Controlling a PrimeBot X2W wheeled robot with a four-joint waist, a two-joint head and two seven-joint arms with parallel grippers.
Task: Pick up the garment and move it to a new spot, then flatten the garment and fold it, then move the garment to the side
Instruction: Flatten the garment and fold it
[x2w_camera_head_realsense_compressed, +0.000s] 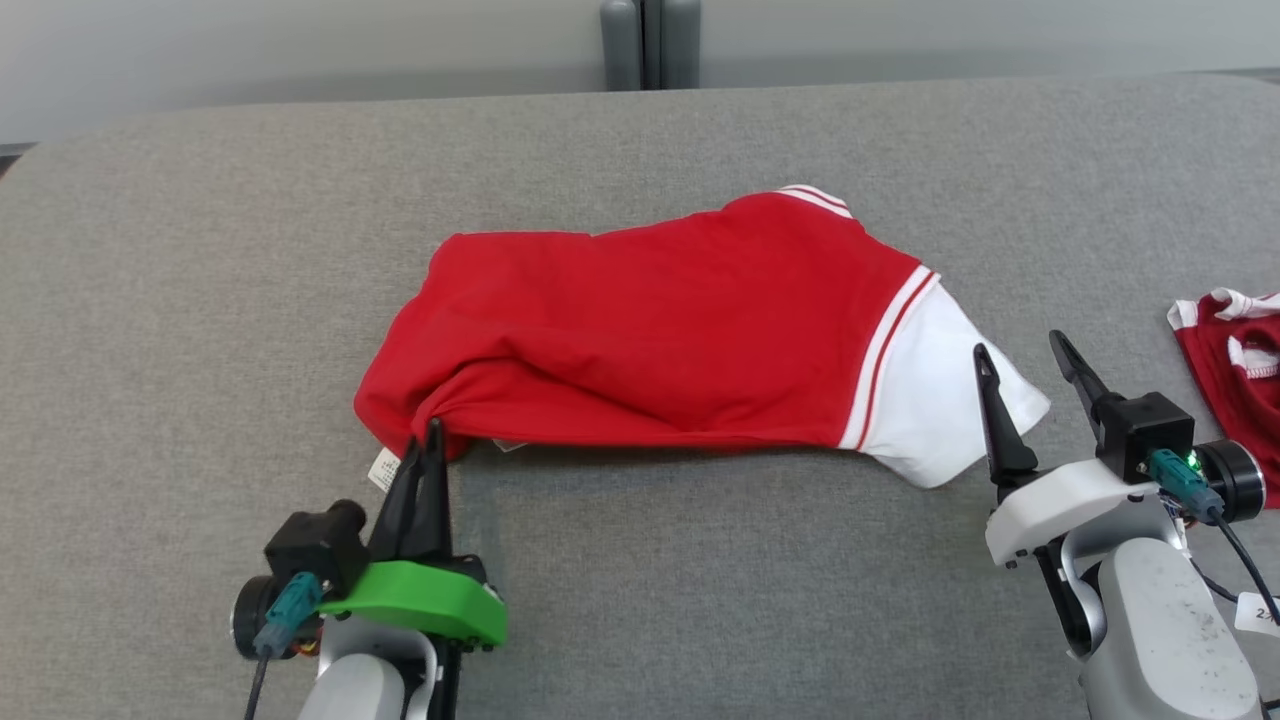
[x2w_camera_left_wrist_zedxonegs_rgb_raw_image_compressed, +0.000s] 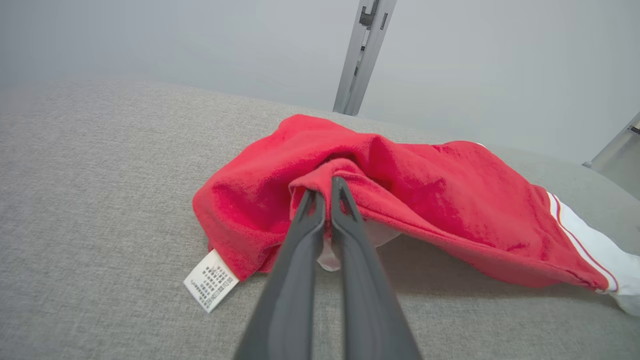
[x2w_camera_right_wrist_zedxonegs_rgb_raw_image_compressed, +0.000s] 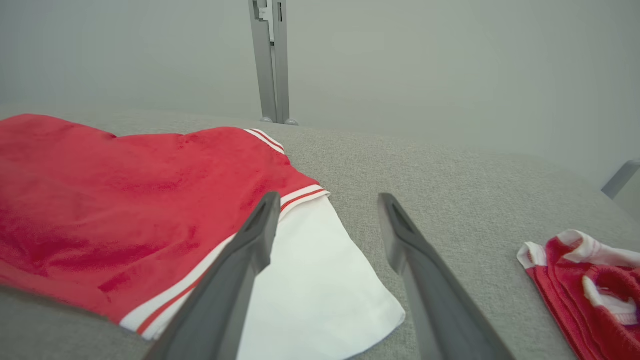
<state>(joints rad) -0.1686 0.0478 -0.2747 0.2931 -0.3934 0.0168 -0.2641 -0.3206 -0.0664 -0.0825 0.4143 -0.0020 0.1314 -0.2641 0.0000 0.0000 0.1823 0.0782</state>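
Left wrist view: label (x2w_camera_left_wrist_zedxonegs_rgb_raw_image_compressed: 210, 281) at the shirt (x2w_camera_left_wrist_zedxonegs_rgb_raw_image_compressed: 425, 185) corner, lower left.
Left gripper (x2w_camera_head_realsense_compressed: 428, 432): clamped on shirt hem.
Right gripper (x2w_camera_head_realsense_compressed: 1020, 345): released, near white end.

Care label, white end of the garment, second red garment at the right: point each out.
care label (x2w_camera_left_wrist_zedxonegs_rgb_raw_image_compressed: 210, 280), left wrist view, middle of the printed white tag.
white end (x2w_camera_head_realsense_compressed: 930, 400), head view, middle of the white cloth.
second red garment (x2w_camera_right_wrist_zedxonegs_rgb_raw_image_compressed: 580, 300), right wrist view, red fabric of the crumpled pile.

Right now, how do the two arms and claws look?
The left claw has a green base, the right claw a white base and a black cable. Each has two long dark fingers, a black block with a teal plug, and a pale grey forearm.
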